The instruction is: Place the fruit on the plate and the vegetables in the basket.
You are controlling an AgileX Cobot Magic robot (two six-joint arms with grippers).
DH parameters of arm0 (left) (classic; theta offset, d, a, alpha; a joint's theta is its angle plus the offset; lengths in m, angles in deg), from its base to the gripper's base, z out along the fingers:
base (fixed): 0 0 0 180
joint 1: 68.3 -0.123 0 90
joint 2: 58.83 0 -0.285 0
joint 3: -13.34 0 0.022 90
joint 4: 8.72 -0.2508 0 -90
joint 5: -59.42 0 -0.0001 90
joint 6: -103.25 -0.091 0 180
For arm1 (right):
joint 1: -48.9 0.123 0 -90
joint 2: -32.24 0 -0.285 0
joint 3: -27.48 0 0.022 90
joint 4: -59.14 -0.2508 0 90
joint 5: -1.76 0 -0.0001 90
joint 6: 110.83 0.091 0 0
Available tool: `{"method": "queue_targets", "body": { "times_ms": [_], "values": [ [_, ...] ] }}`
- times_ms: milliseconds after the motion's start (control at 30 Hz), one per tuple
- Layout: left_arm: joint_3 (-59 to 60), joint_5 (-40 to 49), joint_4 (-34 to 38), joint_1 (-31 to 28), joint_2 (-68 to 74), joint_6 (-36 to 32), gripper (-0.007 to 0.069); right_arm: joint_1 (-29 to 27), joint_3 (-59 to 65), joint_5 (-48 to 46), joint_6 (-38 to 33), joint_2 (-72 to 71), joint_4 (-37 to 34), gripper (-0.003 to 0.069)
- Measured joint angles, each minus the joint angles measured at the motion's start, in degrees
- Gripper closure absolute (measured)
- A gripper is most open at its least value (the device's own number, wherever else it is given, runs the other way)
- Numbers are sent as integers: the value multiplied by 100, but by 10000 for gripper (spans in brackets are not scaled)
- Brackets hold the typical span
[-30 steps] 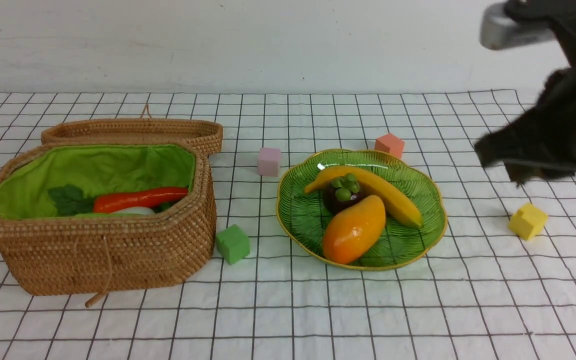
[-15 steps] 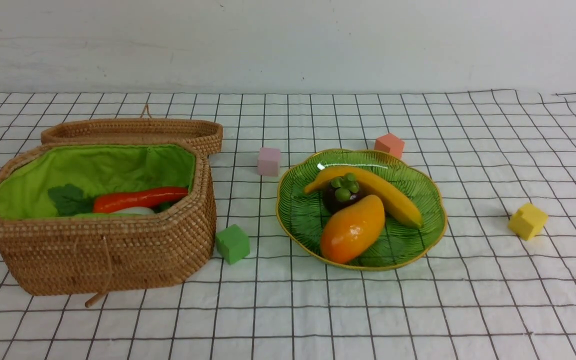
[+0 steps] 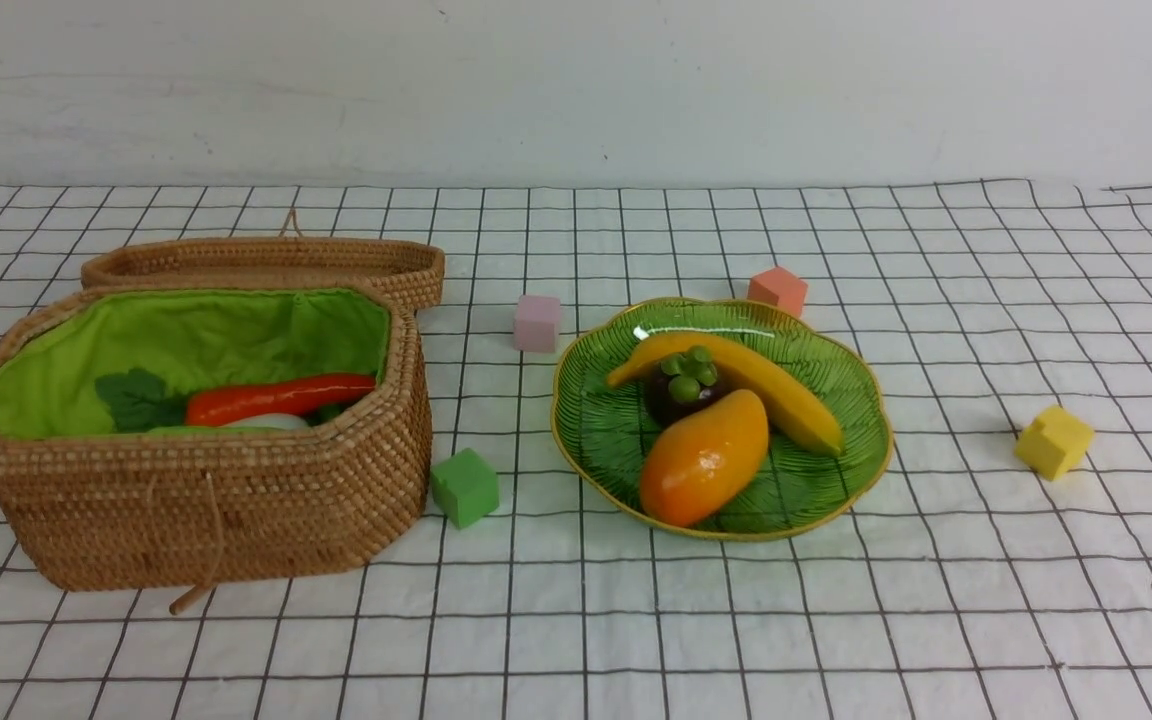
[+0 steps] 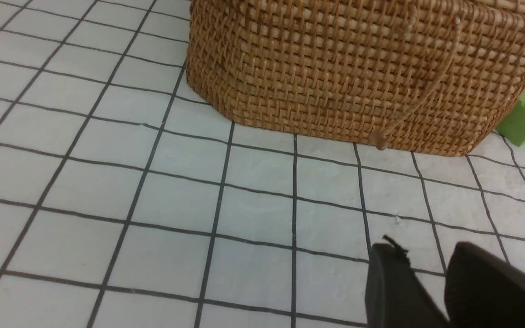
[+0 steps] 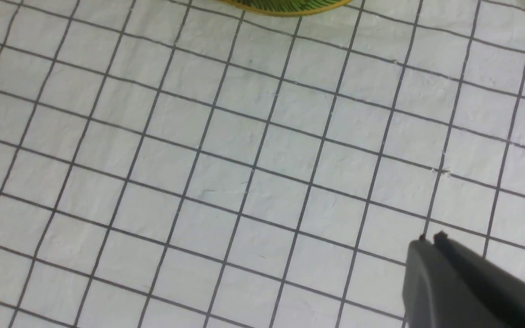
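1. From where I stand the sorting looks finished: the banana (image 3: 736,385), mango (image 3: 704,458) and mangosteen (image 3: 684,388) all lie on the plate (image 3: 841,480), touching one another, and the carrot (image 3: 281,397) lies inside the basket (image 3: 216,520) with the white radish (image 3: 271,422) just under it. A sliver of pale green beside the radish may be the cucumber, but the basket wall hides most of it.

2. The step in hand, I judge, is parking both arms clear of the goods. Doing it well means pulling back low and straight, away from plate and basket.

3. The right tool (image 5: 431,239) has its jaws pressed together and holds nothing; it hangs over bare grid cloth, with the plate's gold rim only at the far edge of its wrist view.

4. The left tool (image 4: 426,269) shows a narrow gap between its dark fingers and nothing between them. It hangs near the basket's front wall, over bare cloth.

5. Edges to mind: the basket's loose cord (image 4: 419,102) dangles down the front wall to the worktop (image 3: 576,630), easy to snag; the green cube (image 3: 464,486) sits just beside the basket's corner.

6. Open room: the near strip of worktop is free of objects. The yellow cube (image 3: 1054,441) lies on the right, well apart from the plate. The pink cube (image 3: 536,322) and orange cube (image 3: 778,290) sit behind the plate.
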Motion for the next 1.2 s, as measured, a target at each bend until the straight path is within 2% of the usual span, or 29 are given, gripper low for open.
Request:
{"method": "queue_targets", "body": {
  "times_ms": [200, 233, 333, 400, 533, 600, 633, 767, 900, 933, 1067, 1200],
  "values": [
    [0, 0, 0, 0, 0, 0, 438, -730, 10, 23, 0, -612, -110, 655],
    [0, 0, 0, 0, 0, 0, 438, -1073, 10, 23, 0, -919, 57, 655],
    [0, 0, 0, 0, 0, 0, 438, -1442, 10, 12, -44, -1241, 283, 655],
    [0, 0, 0, 0, 0, 0, 438, -1902, 85, 113, -66, -1624, 416, 653],
    [0, 0, 0, 0, 0, 0, 438, -2694, 894, 1181, -66, -2564, 355, 650],
    [0, 0, 0, 0, 0, 0, 438, -2841, 1204, 1545, -66, -2858, 355, 649],
    [0, 0, 0, 0, 0, 0, 438, -3047, 1848, 2245, -66, -3241, 355, 647],
    [0, 0, 0, 0, 0, 0, 438, -3252, 3376, 3509, -68, -4146, 355, 644],
    [0, 0, 0, 0, 0, 0, 435, -3267, 4672, 4119, -68, -4896, 355, 641],
    [0, 0, 0, 0, 0, 0, 433, -3273, 5061, 4204, -68, -5026, 330, 640],
    [0, -7, 0, 0, 0, 0, 430, -3241, 5243, 3810, -128, -5065, 196, 636],
    [0, -8, 0, 0, 0, 0, 427, -3084, 5238, 3793, -971, -5078, -382, 634]
  ]
}}
